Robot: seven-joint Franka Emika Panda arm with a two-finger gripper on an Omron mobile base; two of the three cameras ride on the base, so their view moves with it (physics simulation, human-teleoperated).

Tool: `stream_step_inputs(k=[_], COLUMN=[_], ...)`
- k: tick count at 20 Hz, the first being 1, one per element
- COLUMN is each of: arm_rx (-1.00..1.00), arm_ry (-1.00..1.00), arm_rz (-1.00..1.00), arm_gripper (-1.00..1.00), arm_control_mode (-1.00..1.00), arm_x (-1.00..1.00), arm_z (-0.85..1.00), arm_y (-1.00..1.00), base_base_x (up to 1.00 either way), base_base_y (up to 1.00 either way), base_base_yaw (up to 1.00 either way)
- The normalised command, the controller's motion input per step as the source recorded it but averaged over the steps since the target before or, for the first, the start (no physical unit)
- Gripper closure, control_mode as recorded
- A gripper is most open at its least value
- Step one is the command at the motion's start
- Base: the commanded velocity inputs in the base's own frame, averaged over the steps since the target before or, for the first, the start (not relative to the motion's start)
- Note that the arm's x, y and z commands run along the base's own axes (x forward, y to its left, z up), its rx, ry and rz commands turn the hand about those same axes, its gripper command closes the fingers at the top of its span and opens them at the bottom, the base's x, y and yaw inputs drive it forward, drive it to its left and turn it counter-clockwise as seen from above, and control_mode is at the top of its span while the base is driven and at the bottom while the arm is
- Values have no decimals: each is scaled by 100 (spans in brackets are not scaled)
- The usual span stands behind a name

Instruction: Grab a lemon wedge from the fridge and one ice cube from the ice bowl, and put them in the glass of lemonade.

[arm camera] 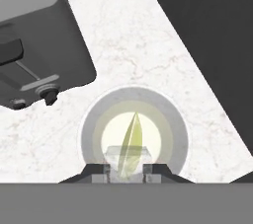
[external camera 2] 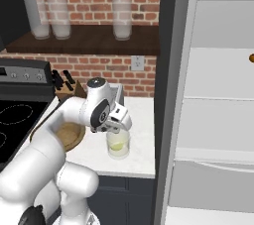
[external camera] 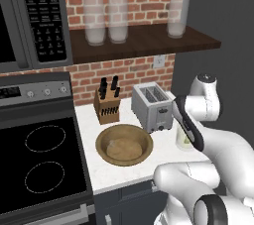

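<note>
The glass of lemonade (external camera 2: 118, 148) stands on the white counter near the fridge (external camera 2: 218, 120), whose pale shelves are exposed. A yellow-green lemon wedge (external camera 2: 117, 145) lies in the glass; in the hand view the lemon wedge (arm camera: 133, 131) stands on edge in the pale liquid. My gripper (external camera 2: 117, 129) hangs straight above the rim, shut on a small translucent ice cube (arm camera: 114, 155) between its fingertips (arm camera: 99, 172). The wooden ice bowl (external camera: 102, 142) sits left of the glass (external camera: 182, 140), in front of the toaster.
A silver toaster (external camera: 153, 105) and a knife block (external camera: 106, 104) stand behind the bowl. The stove (external camera: 39, 162) lies to the left, and the microwave and a shelf of tall frosted glasses (external camera: 106, 18) are above. A small orange item (external camera 2: 251, 58) sits on a fridge shelf.
</note>
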Motion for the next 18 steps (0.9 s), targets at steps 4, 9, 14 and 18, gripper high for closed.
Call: stream_step_inputs(k=[4, 9, 14, 18], arm_rx=[0, 0, 0, 0], arm_ry=[21, 15, 0, 0], arm_rz=[0, 0, 0, 0], arm_gripper=[100, 100, 100, 100], arm_control_mode=[-100, -100, -100, -100], arm_x=[5, 7, 6, 19], arm_z=[0, -3, 4, 0], arm_y=[-2, -4, 0, 0], base_base_x=[0, 0, 0, 0], base_base_y=[0, 0, 0, 0], base_base_yaw=[0, 0, 0, 0])
